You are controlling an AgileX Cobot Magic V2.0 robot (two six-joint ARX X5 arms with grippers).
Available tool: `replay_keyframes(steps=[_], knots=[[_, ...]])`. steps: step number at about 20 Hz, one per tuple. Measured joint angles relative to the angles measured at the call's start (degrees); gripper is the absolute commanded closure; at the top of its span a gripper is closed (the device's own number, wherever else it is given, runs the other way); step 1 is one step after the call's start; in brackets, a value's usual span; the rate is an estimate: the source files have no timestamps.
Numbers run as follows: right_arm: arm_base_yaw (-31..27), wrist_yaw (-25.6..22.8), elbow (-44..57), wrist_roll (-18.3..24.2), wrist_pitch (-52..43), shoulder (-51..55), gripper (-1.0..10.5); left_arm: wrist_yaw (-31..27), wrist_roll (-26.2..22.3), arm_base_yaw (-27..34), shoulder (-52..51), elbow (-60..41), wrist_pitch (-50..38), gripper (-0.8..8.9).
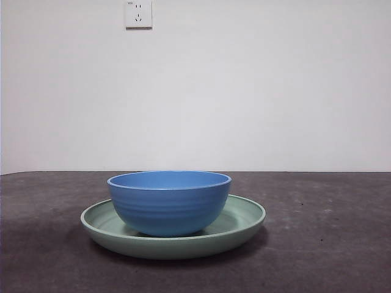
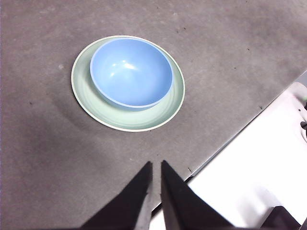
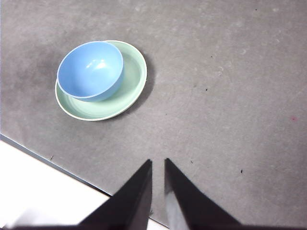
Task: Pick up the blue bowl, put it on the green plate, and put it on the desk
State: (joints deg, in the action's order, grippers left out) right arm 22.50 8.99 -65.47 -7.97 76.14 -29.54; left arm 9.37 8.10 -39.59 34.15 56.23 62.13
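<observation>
With the blue bowl [image 1: 169, 201] sitting off-centre in the green plate [image 1: 244, 221] mid-desk [image 1: 330, 244], both empty grippers nearly closed, a careless lift could drag the plate along.

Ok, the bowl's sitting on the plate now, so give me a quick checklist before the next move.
1. Blue bowl upright on the green plate: ok.
2. Bowl empty: ok.
3. Bowl centred on the plate: not ok, it sits off-centre.
4. Left gripper clear of the bowl, jaws nearly together: ok.
5. Right gripper clear too, jaws nearly together: ok.
6. Plate flat on the desk: ok.
</observation>
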Motion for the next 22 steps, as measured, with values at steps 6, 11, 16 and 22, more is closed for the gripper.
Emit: replay_keyframes(steps=[6, 11, 16, 22], knots=[[0.00, 0.00, 0.00, 0.00, 0.00, 0.00, 9.1, -6.10, -8.15, 10.86, -4.11, -8.15, -9.90, 8.03], [0.00, 0.00, 0.00, 0.00, 0.00, 0.00, 9.1, -9.68, -19.50, 23.56, -14.95, -31.47, -46.10, 8.03], [0.00, -0.02, 0.00, 0.02, 0.00, -0.02, 9.1, -12.83, -12.31, 28.81, -24.20, -51.91, -73.55, 8.02], [0.00, 0.00, 0.00, 0.00, 0.00, 0.00, 9.1, -15.08, -6.03, 33.59, -29.38, -54.38, -65.64, 8.03]])
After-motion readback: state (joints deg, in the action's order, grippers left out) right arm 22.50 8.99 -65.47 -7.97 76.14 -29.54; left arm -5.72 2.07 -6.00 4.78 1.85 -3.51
